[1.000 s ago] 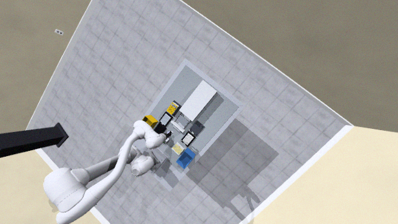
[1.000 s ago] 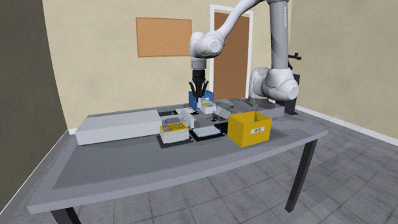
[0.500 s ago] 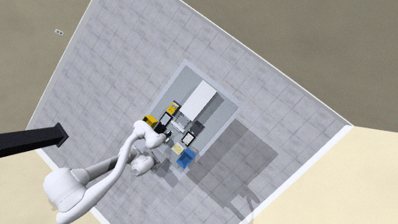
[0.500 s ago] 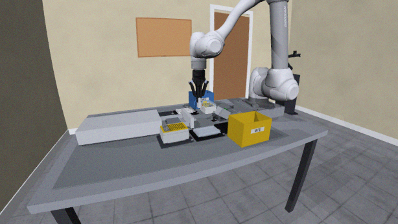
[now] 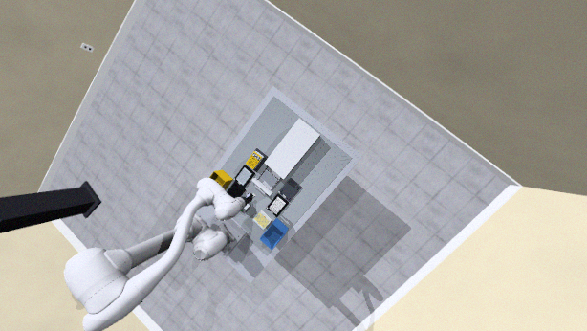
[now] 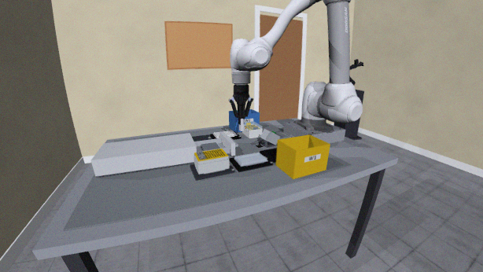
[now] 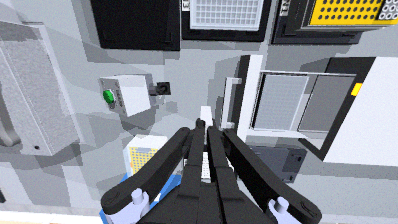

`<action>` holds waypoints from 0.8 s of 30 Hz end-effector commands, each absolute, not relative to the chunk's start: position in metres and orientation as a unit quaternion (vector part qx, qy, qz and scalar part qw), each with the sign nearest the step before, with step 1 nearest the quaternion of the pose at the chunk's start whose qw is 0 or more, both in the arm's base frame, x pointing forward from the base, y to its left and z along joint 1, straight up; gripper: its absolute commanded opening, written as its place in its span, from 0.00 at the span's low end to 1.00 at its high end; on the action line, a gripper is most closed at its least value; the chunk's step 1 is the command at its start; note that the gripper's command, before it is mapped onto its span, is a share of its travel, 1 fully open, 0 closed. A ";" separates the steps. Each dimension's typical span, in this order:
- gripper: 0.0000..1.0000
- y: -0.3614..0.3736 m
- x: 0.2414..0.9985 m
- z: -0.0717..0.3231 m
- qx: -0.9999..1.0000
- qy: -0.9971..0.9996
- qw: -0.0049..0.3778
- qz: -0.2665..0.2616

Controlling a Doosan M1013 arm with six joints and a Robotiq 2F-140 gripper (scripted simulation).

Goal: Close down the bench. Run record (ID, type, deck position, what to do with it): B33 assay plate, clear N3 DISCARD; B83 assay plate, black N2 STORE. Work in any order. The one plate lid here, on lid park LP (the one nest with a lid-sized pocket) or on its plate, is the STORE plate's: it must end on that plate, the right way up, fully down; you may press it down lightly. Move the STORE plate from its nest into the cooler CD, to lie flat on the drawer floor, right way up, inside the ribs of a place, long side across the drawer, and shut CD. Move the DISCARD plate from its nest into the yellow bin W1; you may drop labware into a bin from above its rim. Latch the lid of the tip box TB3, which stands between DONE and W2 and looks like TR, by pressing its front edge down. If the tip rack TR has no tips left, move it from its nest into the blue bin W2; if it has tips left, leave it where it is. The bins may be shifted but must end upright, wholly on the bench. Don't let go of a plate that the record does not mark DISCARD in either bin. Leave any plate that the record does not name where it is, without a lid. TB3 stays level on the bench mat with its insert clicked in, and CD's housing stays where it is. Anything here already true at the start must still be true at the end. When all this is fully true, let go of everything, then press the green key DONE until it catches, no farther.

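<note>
Your tool (image 7: 204,125) hangs above the middle of the surface (image 6: 165,196), fingers pressed together on nothing. The cooler drawer (image 7: 280,102) stands open with a plate inside. The clear plate (image 7: 227,12) sits in its nest beside the yellow bin (image 6: 302,156), near the surface's front edge.

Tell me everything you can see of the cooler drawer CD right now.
The cooler drawer stands pulled out of its white housing, with a white front panel and a pale bar handle facing the shut, empty tool. A textured grey plate-like slab lies flat on its floor. The tool hangs above, apart from it.
</note>
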State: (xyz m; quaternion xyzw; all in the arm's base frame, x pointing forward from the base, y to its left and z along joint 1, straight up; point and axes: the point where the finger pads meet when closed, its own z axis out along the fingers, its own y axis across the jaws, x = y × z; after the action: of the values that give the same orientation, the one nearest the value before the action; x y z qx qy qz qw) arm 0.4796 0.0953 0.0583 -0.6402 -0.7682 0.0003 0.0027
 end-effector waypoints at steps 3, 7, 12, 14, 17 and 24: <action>0.00 0.095 0.480 0.057 -0.640 -0.768 0.003 0.000; 0.00 0.095 0.480 0.053 -0.640 -0.768 0.003 0.000; 0.00 0.095 0.480 0.048 -0.640 -0.768 0.003 0.000; 0.00 0.095 0.480 0.045 -0.640 -0.768 0.003 0.000; 0.00 0.095 0.480 0.041 -0.640 -0.768 0.003 0.000; 0.00 0.095 0.479 0.033 -0.640 -0.768 0.003 0.000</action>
State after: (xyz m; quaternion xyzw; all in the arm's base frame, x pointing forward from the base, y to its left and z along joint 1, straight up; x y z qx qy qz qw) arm 0.4795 0.0953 0.0355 -0.6402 -0.7682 0.0003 0.0027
